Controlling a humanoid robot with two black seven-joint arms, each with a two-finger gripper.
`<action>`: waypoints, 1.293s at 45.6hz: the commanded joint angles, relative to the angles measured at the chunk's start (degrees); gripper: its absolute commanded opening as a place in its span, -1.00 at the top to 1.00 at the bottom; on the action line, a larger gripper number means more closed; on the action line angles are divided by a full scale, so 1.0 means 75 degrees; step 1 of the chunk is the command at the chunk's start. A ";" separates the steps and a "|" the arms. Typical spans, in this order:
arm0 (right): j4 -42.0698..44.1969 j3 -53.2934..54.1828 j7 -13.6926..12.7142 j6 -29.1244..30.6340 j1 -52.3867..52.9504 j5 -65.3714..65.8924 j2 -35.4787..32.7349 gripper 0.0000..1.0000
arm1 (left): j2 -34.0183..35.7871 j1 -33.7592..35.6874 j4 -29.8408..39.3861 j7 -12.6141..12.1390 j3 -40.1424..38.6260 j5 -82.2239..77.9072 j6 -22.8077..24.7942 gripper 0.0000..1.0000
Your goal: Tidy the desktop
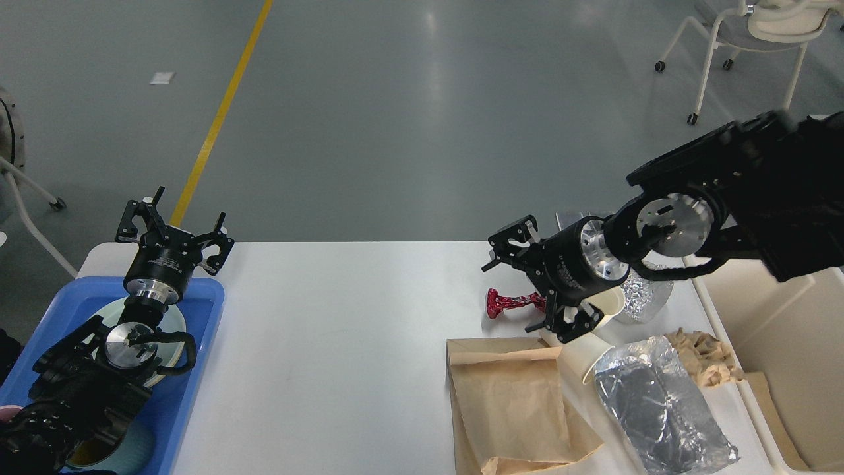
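- Desktop (343,343), white, fills the lower middle of the frame, with clutter at lower right: red foil wrapper (506,302), paper cups (583,353), brown paper bag (514,402), silver foil bag (663,409).
- Right gripper (527,277) reaches in from the right edge, arm stretched leftward above the wrapper, fingers spread apart, holding nothing.
- Left gripper (173,227) points up at the left over the blue tray (198,369), fingers apart, empty.

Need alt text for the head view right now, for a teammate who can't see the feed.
The right end effector, open, hovers over litter at the white desktop's right end: red foil wrapper, paper cups, brown bag, silver bags. The left end effector, open, sits above a blue tray; a cream bin stands far right.
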State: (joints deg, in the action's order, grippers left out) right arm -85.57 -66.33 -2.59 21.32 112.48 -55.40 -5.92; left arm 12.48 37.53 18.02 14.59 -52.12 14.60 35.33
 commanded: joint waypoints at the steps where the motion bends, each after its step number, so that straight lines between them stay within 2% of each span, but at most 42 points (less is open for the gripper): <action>1: 0.0136 0.0803 -0.0030 -0.1271 -0.1378 -0.0219 0.0168 -1.00 | 0.0000 0.0000 -0.0001 0.0000 0.0001 -0.0001 0.0011 -0.99; 7: 0.0849 0.1273 -0.0053 -0.2325 -0.2573 -0.0219 0.0531 -1.00 | 0.0000 -0.0012 0.0011 0.0000 0.0001 -0.0001 0.0011 -0.99; 15: 0.2080 0.1613 -0.0299 -0.2760 -0.3429 -0.0231 0.0730 -1.00 | 0.0000 0.0000 0.0011 0.0000 0.0001 -0.0001 0.0000 -0.99; 22: 0.2901 0.1847 -0.0346 -0.3216 -0.4074 -0.0219 0.1012 -1.00 | 0.0000 0.0000 -0.0001 0.0000 0.0001 -0.0001 0.0000 -0.99; 32: 0.4517 0.1988 -0.0534 -0.3217 -0.5152 0.0260 0.1234 -1.00 | 0.0000 0.0000 -0.0001 0.0000 0.0001 -0.0001 0.0000 -0.99; 37: 0.4870 0.2140 -0.0522 -0.3193 -0.5539 0.0882 0.1258 -0.98 | 0.0000 -0.0012 -0.0001 0.0000 0.0001 0.0011 0.0000 -0.99; 39: 0.4870 0.2269 -0.0510 -0.3229 -0.5622 0.1069 0.1258 -0.82 | 0.0000 0.0000 -0.0001 0.0000 0.0001 -0.0001 0.0011 -0.99; 40: 0.4870 0.2327 -0.0499 -0.3229 -0.5668 0.1163 0.1258 -0.65 | 0.0000 0.0000 -0.0001 0.0000 0.0001 -0.0001 0.0000 -0.99; 43: 0.4870 0.2398 -0.0463 -0.3264 -0.5751 0.1514 0.1258 0.14 | 0.0000 0.0000 -0.0001 0.0000 0.0001 -0.0001 0.0000 -0.99; 44: 0.4859 0.2398 -0.0463 -0.3264 -0.5762 0.1666 0.1258 0.26 | 0.0000 0.0000 -0.0001 0.0000 0.0001 -0.0001 0.0000 -0.99; 46: 0.4859 0.2398 -0.0475 -0.3276 -0.5763 0.1889 0.1258 0.34 | 0.0000 0.0000 -0.0001 0.0000 0.0001 -0.0001 0.0000 -0.99; 47: 0.4835 0.2398 -0.0463 -0.3241 -0.5763 0.2030 0.1258 0.93 | 0.0000 0.0000 -0.0001 0.0000 0.0001 -0.0001 0.0000 -0.99; 48: 0.4835 0.2410 -0.0475 -0.3240 -0.5763 0.2054 0.1258 1.00 | 0.0000 0.0000 -0.0001 0.0000 0.0001 -0.0001 0.0000 -0.99; 59: 0.4683 0.2375 -0.0534 -0.3100 -0.5645 0.2160 0.1246 1.00 | 0.0000 0.0000 0.0011 0.0000 0.0001 -0.0001 0.0000 -0.99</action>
State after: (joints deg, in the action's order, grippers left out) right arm -49.65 -48.33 -6.48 -2.48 69.75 -39.67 3.53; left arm 12.48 37.53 18.02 14.59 -52.12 14.59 35.34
